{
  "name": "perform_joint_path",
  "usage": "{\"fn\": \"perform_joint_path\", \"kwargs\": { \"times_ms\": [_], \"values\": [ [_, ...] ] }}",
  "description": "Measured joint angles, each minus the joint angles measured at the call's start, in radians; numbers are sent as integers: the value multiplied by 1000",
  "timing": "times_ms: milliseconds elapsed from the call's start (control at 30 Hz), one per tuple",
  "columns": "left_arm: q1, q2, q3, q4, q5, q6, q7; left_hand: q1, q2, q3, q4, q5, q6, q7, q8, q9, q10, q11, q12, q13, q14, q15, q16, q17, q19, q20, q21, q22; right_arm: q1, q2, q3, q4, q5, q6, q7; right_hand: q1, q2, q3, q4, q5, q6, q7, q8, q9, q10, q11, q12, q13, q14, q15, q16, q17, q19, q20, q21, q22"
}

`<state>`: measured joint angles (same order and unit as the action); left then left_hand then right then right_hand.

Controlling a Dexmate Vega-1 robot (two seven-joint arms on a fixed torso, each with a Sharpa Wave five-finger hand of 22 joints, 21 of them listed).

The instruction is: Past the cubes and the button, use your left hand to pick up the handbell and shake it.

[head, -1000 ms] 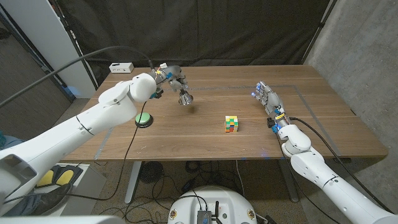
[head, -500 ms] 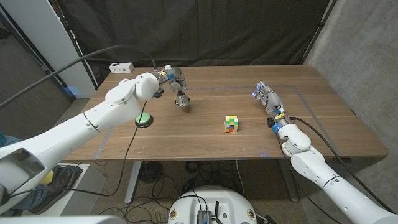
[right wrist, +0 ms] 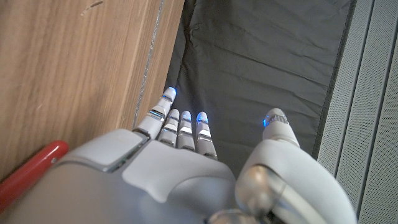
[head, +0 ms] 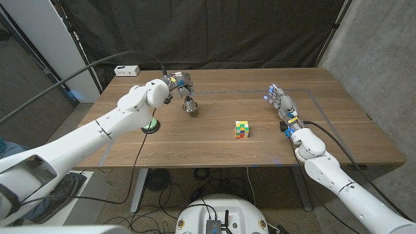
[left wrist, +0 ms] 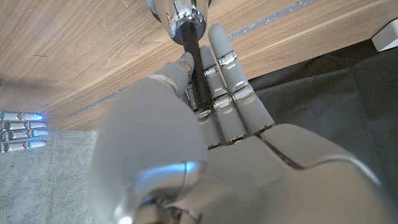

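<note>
Nearest the robot on the wooden counter (head: 214,140) sits a multicoloured cube (head: 242,129), a little right of the middle, and to its left the green button (head: 150,125), partly hidden under the left arm. Both lie between the robot and the bell, which is likely why the left arm reaches out long over the button to get past them.

The right robot hand (head: 281,104) holds nothing; it waits near the right side of the counter with its fingers (right wrist: 180,127) straight and a little apart, well away from the action, presumably parked so it does not interfere.

Farther out, the left robot hand (head: 179,83) has its fingers (left wrist: 229,93) wrapped round the dark handle of the handbell (head: 190,104), thumb on one side and the others on the opposite side, so the shiny metal bell hangs below the hand with its mouth toward the counter. Whether the bell touches the wood or hangs just above it I cannot tell. Gripping the handle and leaving the bell body free should let it ring when shaken.

The counter is brown wood grain with a faint taped outline. On its far left corner lies a white power strip (head: 127,70), and beyond it a dark curtain backdrop, with a grey wall to the right.
</note>
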<state>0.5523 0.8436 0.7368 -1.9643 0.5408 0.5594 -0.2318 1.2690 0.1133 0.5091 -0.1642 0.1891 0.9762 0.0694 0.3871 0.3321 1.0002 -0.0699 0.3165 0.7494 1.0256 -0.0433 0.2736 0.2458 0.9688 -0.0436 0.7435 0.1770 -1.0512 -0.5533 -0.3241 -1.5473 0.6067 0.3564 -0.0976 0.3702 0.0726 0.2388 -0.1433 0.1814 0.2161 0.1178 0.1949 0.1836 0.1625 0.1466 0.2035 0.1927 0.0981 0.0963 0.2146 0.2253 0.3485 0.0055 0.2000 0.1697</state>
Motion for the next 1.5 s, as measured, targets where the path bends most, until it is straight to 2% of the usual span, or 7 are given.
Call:
{"fn": "perform_joint_path", "kwargs": {
  "times_ms": [867, 1500],
  "values": [
    [56, -31, -28, 58, -25, -42, 96, 0, 0, 3, -4, 4, -2, -2, 0, 5, 4, 0, -5, 4, 0, 0, 0, -2, 0, 0, 8, 0, -1, 1, -3, -5, -3, -8, -9, 0, 0, -4, 4, 0, 0, 0, 0, 0, 0, 0, 0, 0, 0, 0, 0, 0, 0, 0, 0, 0],
    [63, -45, -24, 99, -51, -67, 127, 0, 0, 5, -2, 8, -2, -2, -8, 5, 4, 0, -13, 3, 0, 0, 0, -2, -8, 2, 16, 0, -6, 4, -4, -7, -8, -9, -18, 0, 0, -4, 4, 0, 0, 0, 0, 0, 0, 0, 0, 0, 0, 0, 0, 0, 0, 0, 0, 0]
  ]
}}
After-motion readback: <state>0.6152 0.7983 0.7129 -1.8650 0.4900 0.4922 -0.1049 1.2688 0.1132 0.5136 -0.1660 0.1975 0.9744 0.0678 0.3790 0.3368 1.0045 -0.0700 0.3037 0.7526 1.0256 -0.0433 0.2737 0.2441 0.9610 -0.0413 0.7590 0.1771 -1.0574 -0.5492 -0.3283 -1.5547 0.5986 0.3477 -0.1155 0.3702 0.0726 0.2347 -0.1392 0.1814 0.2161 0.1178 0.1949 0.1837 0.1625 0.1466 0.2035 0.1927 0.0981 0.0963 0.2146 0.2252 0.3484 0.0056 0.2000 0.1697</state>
